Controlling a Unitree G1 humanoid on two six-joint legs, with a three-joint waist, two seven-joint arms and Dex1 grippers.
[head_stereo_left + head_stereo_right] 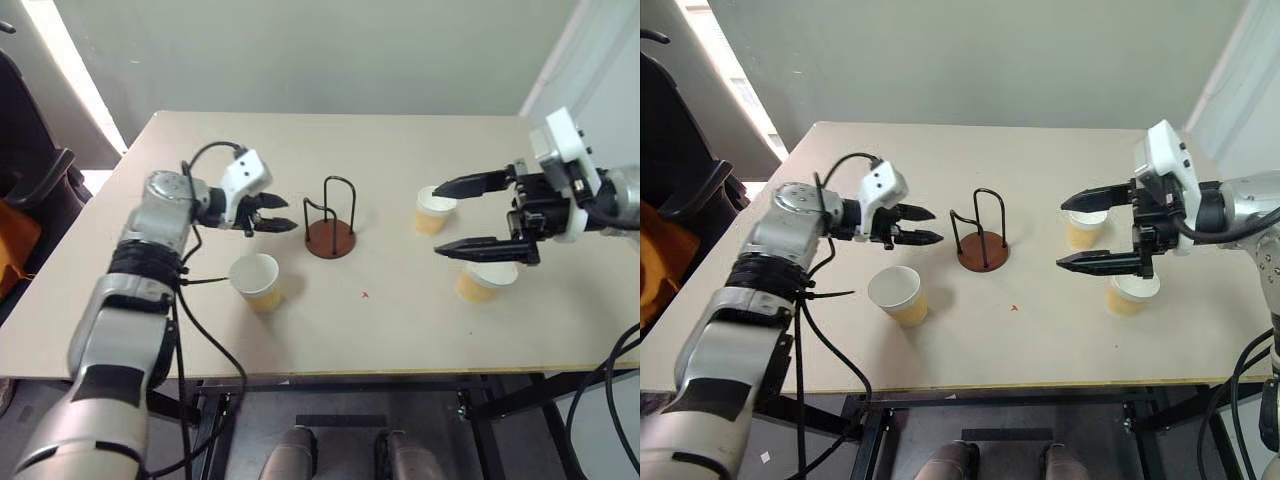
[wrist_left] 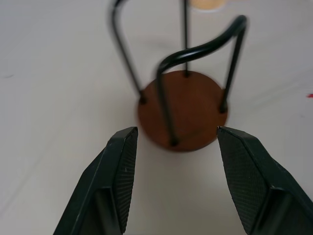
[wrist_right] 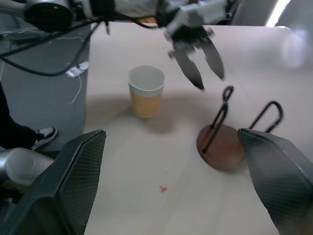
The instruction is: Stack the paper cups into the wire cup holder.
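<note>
No cup has yet gone into the wire cup holder (image 1: 330,225), which stands empty at the middle of the table (image 1: 400,330) with all three paper cups standing upright on the tabletop, so the whole of the stacking appears to lie ahead. One cup (image 1: 257,281) stands to the holder's near left, close to the front edge. The other two stand well to the holder's right: one (image 1: 434,211) farther back and one (image 1: 482,279) nearer the front.

The left gripper (image 1: 283,214) reaches in from the left, angled a little downward, its tips just beside the holder's wire hoops and apart from them. Its two black fingers (image 2: 119,171) stand partly apart and hold nothing (seen from the wrist, they frame the reddish-brown base between them).

The right gripper (image 1: 458,216) hangs above the table at the right, pointing leftward toward the holder, its fingers spread wide and empty. From the head view one finger passes over the farther right cup and the other over the nearer one; neither cup looks gripped, and whether a finger brushes either rim cannot be told.
</note>
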